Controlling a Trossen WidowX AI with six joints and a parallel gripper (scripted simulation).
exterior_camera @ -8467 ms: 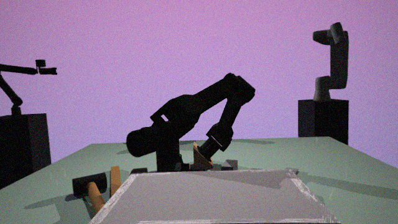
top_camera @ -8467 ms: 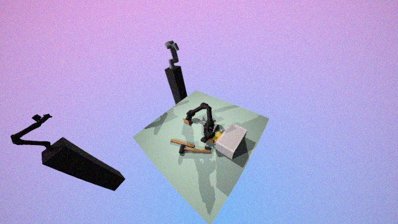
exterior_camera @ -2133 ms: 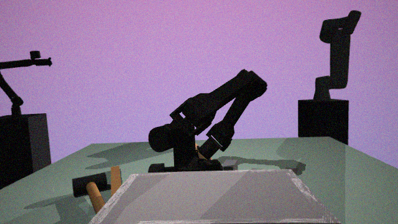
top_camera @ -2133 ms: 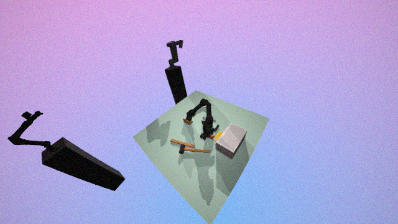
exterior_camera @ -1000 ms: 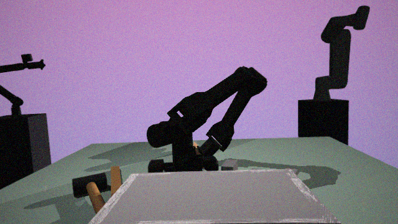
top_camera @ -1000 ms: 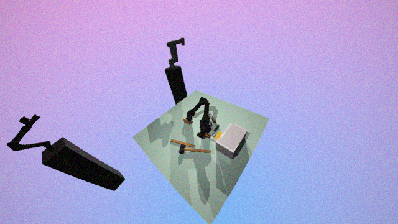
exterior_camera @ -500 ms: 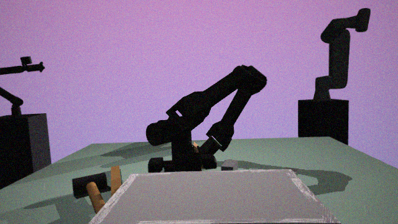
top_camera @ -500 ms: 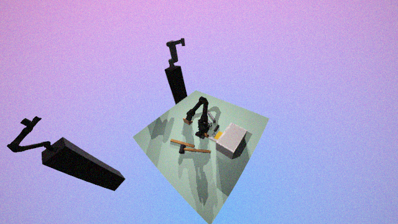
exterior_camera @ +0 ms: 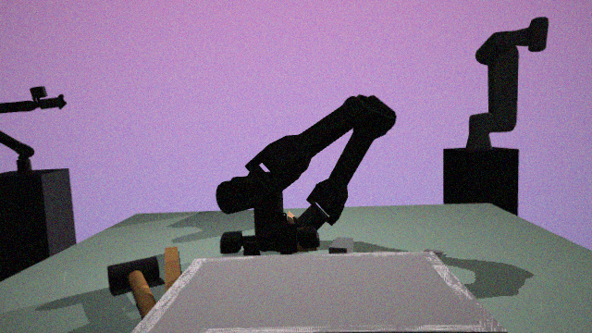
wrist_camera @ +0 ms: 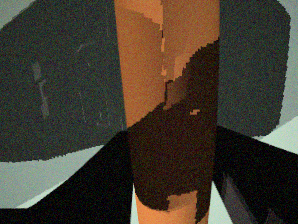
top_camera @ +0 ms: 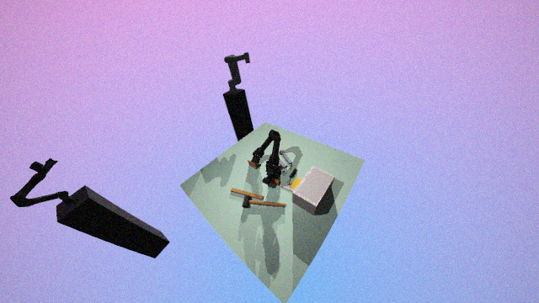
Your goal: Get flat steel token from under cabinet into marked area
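Three black jointed arms (top_camera: 275, 149) (exterior_camera: 326, 129); two tall black box-shaped pedestals (top_camera: 239, 114) (exterior_camera: 481, 180); one black-headed, wooden-handled hammer (top_camera: 246, 202) (exterior_camera: 121, 278); one flat wooden bar (top_camera: 247, 194) (exterior_camera: 172, 265); one pale grey cabinet (top_camera: 313, 186) (exterior_camera: 314, 296).

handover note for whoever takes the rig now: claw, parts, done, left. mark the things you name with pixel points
Claw (wrist_camera: 165, 136): shut on an orange-brown wooden piece (wrist_camera: 170, 60); its far end is out of the wrist view.
Cabinet (top_camera: 313, 186) (exterior_camera: 319, 291): on the table (top_camera: 219, 177) (exterior_camera: 393, 222), yellow patch (top_camera: 296, 183) at its front, probably the marked area.
Hammer (top_camera: 267, 204) (exterior_camera: 133, 277): lying loose near a wooden bar (top_camera: 247, 194) (exterior_camera: 171, 268).
Token: can't make it out.
Done: tool in hand; retrieval unconfirmed.
Left: confirm token flat in area, put tool down, open, move clear.
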